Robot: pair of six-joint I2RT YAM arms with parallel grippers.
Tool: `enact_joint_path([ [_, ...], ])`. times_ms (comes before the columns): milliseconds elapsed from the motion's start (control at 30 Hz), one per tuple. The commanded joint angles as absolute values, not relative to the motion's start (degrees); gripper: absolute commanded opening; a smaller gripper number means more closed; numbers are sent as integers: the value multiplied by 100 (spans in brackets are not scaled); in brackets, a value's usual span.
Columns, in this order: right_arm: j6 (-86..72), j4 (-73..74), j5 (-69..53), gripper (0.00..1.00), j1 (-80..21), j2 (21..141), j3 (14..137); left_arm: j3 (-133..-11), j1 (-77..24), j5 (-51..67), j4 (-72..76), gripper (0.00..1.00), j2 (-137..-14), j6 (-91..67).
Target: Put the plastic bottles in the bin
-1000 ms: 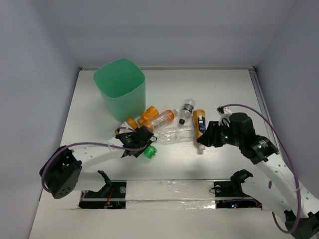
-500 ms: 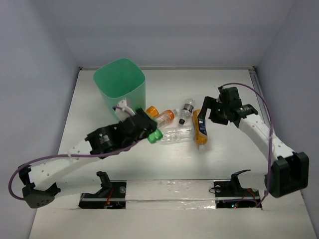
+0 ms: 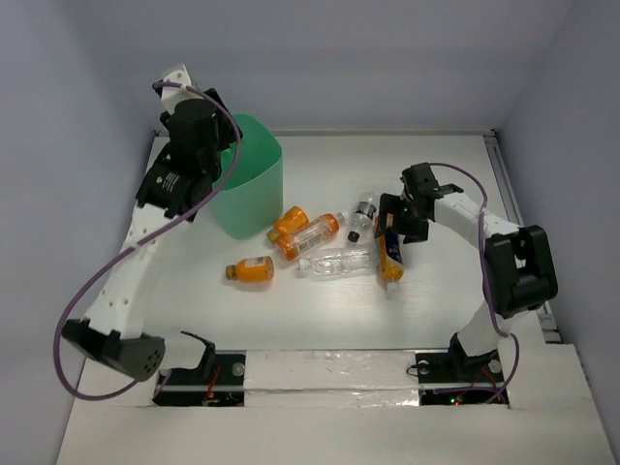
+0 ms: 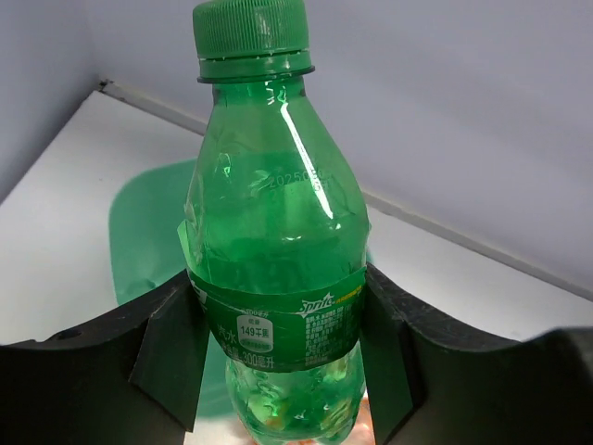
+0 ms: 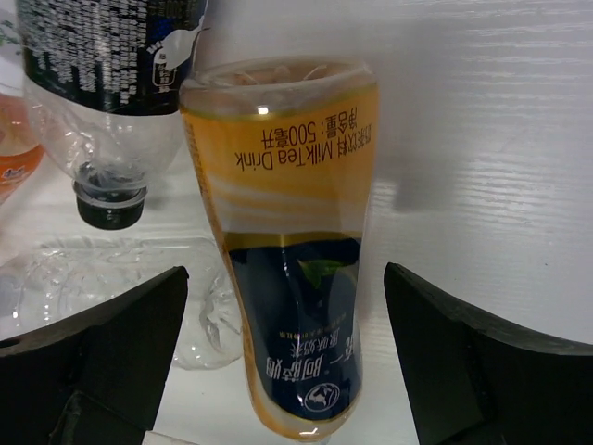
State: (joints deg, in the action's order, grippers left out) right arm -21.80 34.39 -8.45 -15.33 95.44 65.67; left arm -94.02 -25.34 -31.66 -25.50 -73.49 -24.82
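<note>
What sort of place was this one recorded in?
Probably a lab test cell, not a home or shop: a white table boxed in by plain grey walls, two robot arms bolted at its near edge, and loose plastic bottles staged beside a bin.

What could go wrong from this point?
1. The left claw holds the green bottle near one edge of the bin, it seems; released there, it might strike the rim and bounce out.
2. The right claw is open around the milk tea bottle, which lies beside a black-capped clear bottle; closing could knock that one rolling.
</note>
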Motion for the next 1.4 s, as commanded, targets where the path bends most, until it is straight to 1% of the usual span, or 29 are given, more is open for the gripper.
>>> enact_joint_path([
  [0, -2048, 3419, -994, 91, -1494, 9711, 6847, -9624, -1909, -2409, -1925, 36, -7804, -1819],
  [100, -2021, 3472, -941, 88, -1494, 9922, 6882, -9589, -1513, -2128, -1671, 36, -8225, -1644],
  [233, -2039, 3454, -862, 82, -1494, 10063, 6856, -9335, -1397, -1943, -1460, 37, -8639, -1468],
  [300, -2057, 3445, -791, 77, -1494, 10072, 6838, -9194, -1397, -1820, -1380, 44, -8666, -1459],
  [333, -2083, 3428, -687, 71, -1494, 10055, 6820, -9072, -1397, -1767, -1345, 51, -8631, -1494],
  [367, -2127, 3376, -633, 68, -1494, 10020, 6812, -9001, -1397, -1645, -1301, 67, -8587, -1529],
  [400, -2144, 3349, -546, 65, -1494, 9933, 6759, -8852, -1397, -1574, -1249, 75, -8526, -1616],
  [433, -2162, 3331, -493, 60, -1494, 9871, 6733, -8807, -1397, -1486, -1213, 79, -8404, -1652],
  [467, -2223, 3314, -423, 58, -1494, 9801, 6715, -8807, -1397, -1468, -1256, 84, -8350, -1713],
  [567, -2285, 3383, -36, 56, -1494, 9362, 6671, -8929, -1397, -1267, -1546, 87, -8087, -1933],
  [700, -2285, 3621, 535, 53, -1494, 8571, 6776, -8860, -1397, -932, -1933, 85, -7472, -2293],
  [733, -2294, 3665, 614, 53, -1494, 8395, 6889, -8659, -1397, -897, -2038, 84, -7105, -2381],
  [767, -2303, 3735, 607, 53, -1494, 8072, 6969, -8527, -1397, -818, -2100, 80, -6910, -2538],
  [900, -2583, 3534, 54, 53, -1564, 7333, 7461, -7517, -1397, -677, -2416, 71, -5820, -3066],
  [933, -2671, 3446, -226, 53, -1651, 7252, 7592, -7054, -1397, -642, -2591, 70, -5409, -3189],
  [1000, -2917, 3130, -325, 53, -2019, 7233, 8110, -6594, -1397, -519, -2759, 66, -5029, -3628],
  [1033, -2996, 3007, -351, 54, -2187, 7286, 8321, -6174, -1397, -492, -2925, 65, -4671, -3778],
  [1067, -3075, 2736, -343, 56, -2380, 7373, 8758, -5996, -1397, -518, -3014, 60, -4502, -3927],
  [1167, -3303, 2138, -264, 58, -3005, 7961, 9428, -5380, -1397, -782, -3357, 47, -3825, -4516],
  [1200, -3392, 2075, -281, 58, -3119, 8172, 9979, -5231, -1397, -808, -3436, 45, -3693, -4639],
  [1233, -3480, 2013, -238, 58, -3225, 8400, 10271, -4960, -1397, -809, -3515, 44, -3491, -4858],
  [1267, -3602, 1847, -176, 58, -3434, 8863, 10544, -4957, -1397, -669, -3516, 43, -3437, -4947],
  [1300, -3691, 1785, -124, 58, -3532, 9094, 10808, -4644, -1397, -555, -3507, 43, -3376, -5027],
  [1333, -3787, 1758, -36, 58, -3612, 9340, 11385, -4275, -1397, -467, -3481, 43, -3323, -5219],
  [1367, -3953, 1697, -18, 58, -3752, 9804, 11660, -4097, -1397, -292, -3446, 44, -3296, -5316],
])
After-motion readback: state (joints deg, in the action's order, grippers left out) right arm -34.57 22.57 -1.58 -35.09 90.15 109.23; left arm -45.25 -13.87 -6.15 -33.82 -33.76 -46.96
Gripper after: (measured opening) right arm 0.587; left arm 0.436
